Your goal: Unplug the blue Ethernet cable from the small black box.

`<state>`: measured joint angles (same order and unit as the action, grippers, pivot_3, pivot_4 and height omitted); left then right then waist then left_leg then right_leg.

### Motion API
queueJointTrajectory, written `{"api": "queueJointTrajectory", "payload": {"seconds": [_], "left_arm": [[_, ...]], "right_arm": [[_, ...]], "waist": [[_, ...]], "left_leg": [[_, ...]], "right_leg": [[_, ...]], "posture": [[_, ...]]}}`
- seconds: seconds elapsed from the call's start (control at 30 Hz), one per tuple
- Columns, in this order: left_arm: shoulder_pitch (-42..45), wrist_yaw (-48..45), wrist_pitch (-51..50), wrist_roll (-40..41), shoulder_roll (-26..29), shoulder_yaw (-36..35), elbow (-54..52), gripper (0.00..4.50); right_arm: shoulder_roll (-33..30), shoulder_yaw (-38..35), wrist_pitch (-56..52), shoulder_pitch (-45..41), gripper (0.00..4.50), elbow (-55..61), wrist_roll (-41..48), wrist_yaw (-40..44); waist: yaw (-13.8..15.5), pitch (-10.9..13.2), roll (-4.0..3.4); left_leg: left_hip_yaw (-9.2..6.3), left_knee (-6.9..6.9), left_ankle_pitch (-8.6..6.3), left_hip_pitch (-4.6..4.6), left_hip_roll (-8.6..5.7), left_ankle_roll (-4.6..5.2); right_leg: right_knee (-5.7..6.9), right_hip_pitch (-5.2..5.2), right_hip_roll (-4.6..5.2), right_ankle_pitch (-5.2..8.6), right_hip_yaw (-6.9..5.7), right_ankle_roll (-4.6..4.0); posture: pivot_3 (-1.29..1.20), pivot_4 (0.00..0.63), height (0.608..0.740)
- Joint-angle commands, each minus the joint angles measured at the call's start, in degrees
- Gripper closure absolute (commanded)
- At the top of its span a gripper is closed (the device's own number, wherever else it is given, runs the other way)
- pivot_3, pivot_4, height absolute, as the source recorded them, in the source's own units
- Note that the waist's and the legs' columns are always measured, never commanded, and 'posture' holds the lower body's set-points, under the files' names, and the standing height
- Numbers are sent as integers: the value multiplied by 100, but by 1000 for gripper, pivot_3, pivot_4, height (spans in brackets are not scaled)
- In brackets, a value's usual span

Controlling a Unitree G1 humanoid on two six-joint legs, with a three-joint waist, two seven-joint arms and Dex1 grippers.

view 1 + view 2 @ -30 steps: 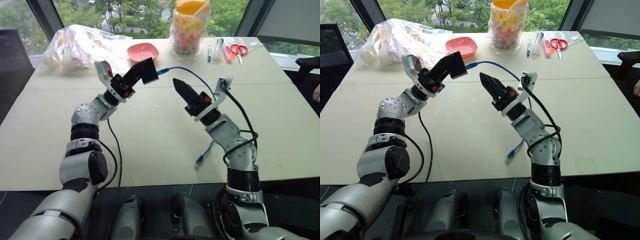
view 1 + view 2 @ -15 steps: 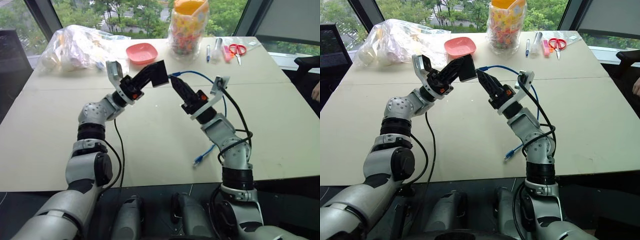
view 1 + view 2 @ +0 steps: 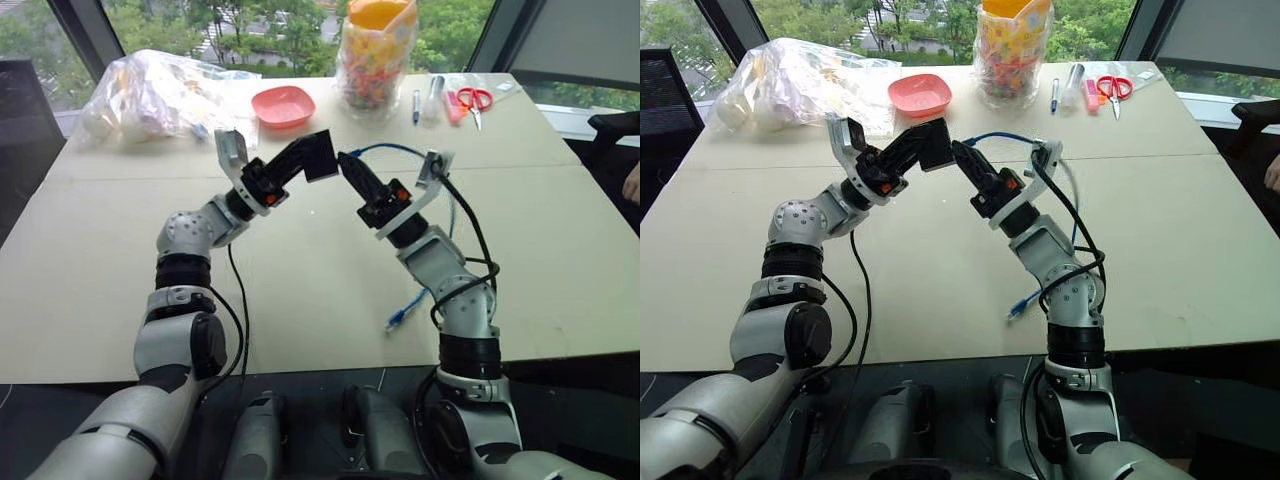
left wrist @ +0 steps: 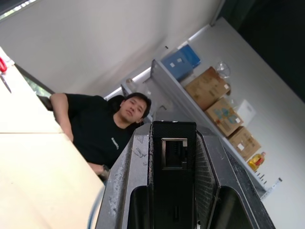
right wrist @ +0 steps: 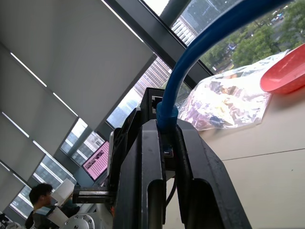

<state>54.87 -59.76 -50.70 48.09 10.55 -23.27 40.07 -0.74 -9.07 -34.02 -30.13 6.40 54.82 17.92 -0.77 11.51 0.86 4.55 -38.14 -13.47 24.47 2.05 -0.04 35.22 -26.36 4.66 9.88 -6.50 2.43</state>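
Head views: both arms are raised over the bench (image 3: 300,290), their tips meeting above its middle. The left gripper (image 3: 312,160) is clamped on the box (image 3: 318,157), holding it tilted in the air. The right gripper (image 3: 352,168) is closed on the cable (image 3: 392,149) at its plug end, just beside the box's edge; whether the plug sits in the port cannot be told here. From the gripper the cable arcs back over the right wrist and hangs down behind the arm, and its other plug (image 3: 398,320) lies on the bench near the front edge. Along the far side of the bench stand a pink bowl (image 3: 284,104), a clear bag (image 3: 160,95), a jar (image 3: 378,55) of coloured bits, pens (image 3: 427,98) and scissors (image 3: 477,99).

Left wrist view: the box (image 4: 173,181) stands edge-on between the two fingers (image 4: 126,191), its port (image 4: 173,153) facing the camera and empty. Behind it a person (image 4: 102,131) in a black shirt sits at the bench, with shelves of cartons (image 4: 214,102) further back.

Right wrist view: the cable (image 5: 200,52) runs down into the narrow gap between the fingers (image 5: 143,176), pinched there. The box (image 5: 155,98) shows just past the fingertips, its port facing this way. The bag (image 5: 228,102) and bowl (image 5: 285,74) lie beyond.
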Motion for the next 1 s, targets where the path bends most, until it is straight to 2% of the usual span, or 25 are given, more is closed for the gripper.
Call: {"api": "queueJointTrajectory", "payload": {"seconds": [0.03, 0.13, 0.23, 0.37, 0.47, 0.53, 0.73, 0.9, 0.93, 0.97, 1.0], "left_arm": [[113, -46, 103, 42, 50, 27, -189, 3992], [147, -25, 260, -26, 252, -58, -51, 3992], [189, 9, 364, -10, 538, -222, 100, 3992], [258, 33, 577, 11, 1063, -491, 481, 3992], [307, 60, 790, -57, 1204, -549, 628, 3992], [322, 215, 1105, -243, 1079, -439, 579, 3992], [121, 1015, 3119, -1856, 252, 823, 68, 3992], [-136, 1153, 4409, -2842, -266, 1752, -99, 3992], [-130, 1230, 4556, -2907, -365, 1801, -62, 3992], [-96, 1318, 4693, -2969, -458, 1832, 36, 3992], [-54, 1408, 4882, -3080, -534, 1889, 181, 3992]], "right_arm": [[95, -84, 3, -95, 4467, 36, 114, -75], [87, -289, 34, -114, 4467, 9, 214, -214], [-194, -623, 118, -192, 4467, -128, 218, -364], [-1073, -1268, 244, -528, 4467, -716, 164, -389], [-1604, -1456, 239, -757, 4467, -1127, 44, -194], [-1800, -1467, 371, -934, 4467, -1519, -232, -164], [-2703, -681, 600, -1797, 4467, -3911, -2090, -292], [-2845, -362, 1258, -2272, 4467, -5495, -2999, -54], [-2842, -341, 1374, -2318, 3641, -5636, -3084, 88], [-2834, -324, 1457, -2358, 3394, -5759, -3171, 166], [-2831, -316, 1519, -2383, 2838, -5839, -3239, 247]], "waist": [[1, 0, 0], [1, 0, 0], [-1, 0, 0], [3, 1, -1], [14, 1, -2], [16, 1, -2], [21, 1, -1], [-6, 1, -1], [-6, 1, -1], [-9, 1, -1], [-10, 1, -1]], "left_leg": [[0, 0, 0, 0, 0, 0], [0, 0, 0, 0, 0, 0], [0, 0, 0, 0, 0, 0], [2, 0, 0, 1, -1, 0], [2, 6, -1, 2, -2, 1], [2, 7, -1, 1, -2, 1], [14, 0, -1, 2, -13, 2], [39, 14, -8, 2, -15, 15], [41, 15, -8, 3, -14, 15], [42, 16, -8, 3, -13, 15], [43, 16, -8, 3, -13, 15]], "right_leg": [[0, 0, 0, 0, 0, 0], [0, 0, 1, 0, 0, 0], [0, 0, 0, 0, 0, 0], [-1, -1, 2, 0, 0, 0], [-4, -3, 2, 1, 0, -1], [-5, -1, 3, 2, -1, 0], [-9, 5, 13, 0, 2, 0], [-10, -4, 9, -2, 10, -5], [-10, -8, 6, -2, 11, -5], [-9, -9, 6, -2, 11, -5], [-9, -10, 6, -3, 11, -5]], "posture": [[0, 150, 740], [0, 150, 740], [0, 150, 740], [0, 150, 740], [0, 150, 740], [0, 150, 740], [0, 150, 740], [0, 150, 740], [0, 150, 740], [0, 150, 740], [0, 150, 740]]}}
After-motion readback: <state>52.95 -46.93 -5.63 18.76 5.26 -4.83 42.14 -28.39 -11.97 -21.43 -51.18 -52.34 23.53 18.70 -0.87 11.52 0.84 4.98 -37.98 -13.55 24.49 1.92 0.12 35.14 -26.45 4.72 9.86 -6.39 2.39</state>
